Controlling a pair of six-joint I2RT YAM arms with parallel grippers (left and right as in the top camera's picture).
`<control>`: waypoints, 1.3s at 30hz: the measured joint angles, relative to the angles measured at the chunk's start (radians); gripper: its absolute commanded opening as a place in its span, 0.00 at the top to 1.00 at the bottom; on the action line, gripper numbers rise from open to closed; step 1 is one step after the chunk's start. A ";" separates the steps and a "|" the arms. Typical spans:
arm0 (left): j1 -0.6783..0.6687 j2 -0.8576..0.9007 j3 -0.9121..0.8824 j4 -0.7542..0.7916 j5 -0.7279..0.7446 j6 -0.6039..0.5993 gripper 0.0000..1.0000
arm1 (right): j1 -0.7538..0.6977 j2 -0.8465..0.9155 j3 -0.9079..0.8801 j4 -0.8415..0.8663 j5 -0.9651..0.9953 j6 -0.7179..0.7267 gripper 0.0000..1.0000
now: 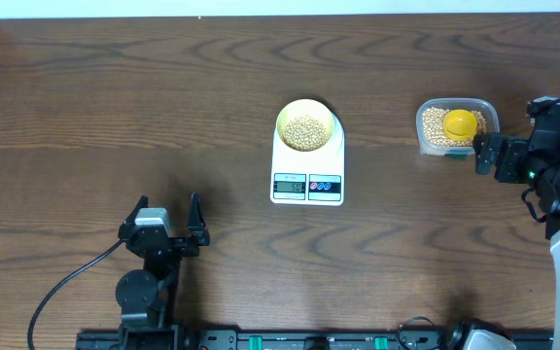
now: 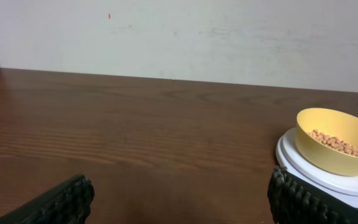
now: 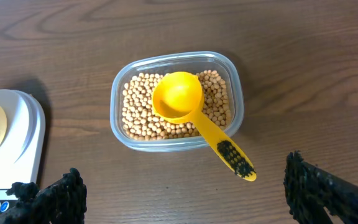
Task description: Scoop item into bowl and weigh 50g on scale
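On the white kitchen scale [image 1: 307, 173] sat the pale-yellow bowl [image 1: 306, 109] with soybeans [image 1: 306, 132] in it. Well left of the scale, the left gripper [image 1: 168, 204] stood wide open and empty. Right of the scale, the right gripper [image 1: 482, 151] was also wide open, holding nothing, just beside the clear tub [image 1: 424, 124] where the yellow scoop [image 1: 460, 122] lay on more beans. The table [image 1: 115, 97] was dark wood. The left wrist and overhead views showed the pale wall [image 2: 197, 31] beyond the scale; only the overhead view showed its display.

Dark wood table [image 1: 115, 97] w/ white scale [image 1: 307, 167] at ctr & clear tub [image 1: 487, 107] to its right, apart.
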 measured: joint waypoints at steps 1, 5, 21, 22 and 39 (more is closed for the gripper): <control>0.000 0.000 0.000 0.000 0.000 0.000 0.08 | 0.000 0.000 0.000 0.000 0.000 0.000 0.01; 0.000 0.000 0.000 0.000 0.000 0.000 0.09 | 0.000 0.000 0.000 0.000 0.000 0.000 0.01; 0.000 0.000 0.000 0.000 0.000 0.000 0.08 | 0.000 0.000 0.000 0.000 0.000 0.000 0.01; 0.000 0.000 0.000 0.000 0.000 0.000 0.08 | 0.000 0.000 0.000 0.000 0.000 0.000 0.01; 0.000 0.000 0.000 0.000 -0.001 0.001 0.08 | 0.021 -0.067 -0.064 0.085 0.021 -0.002 0.01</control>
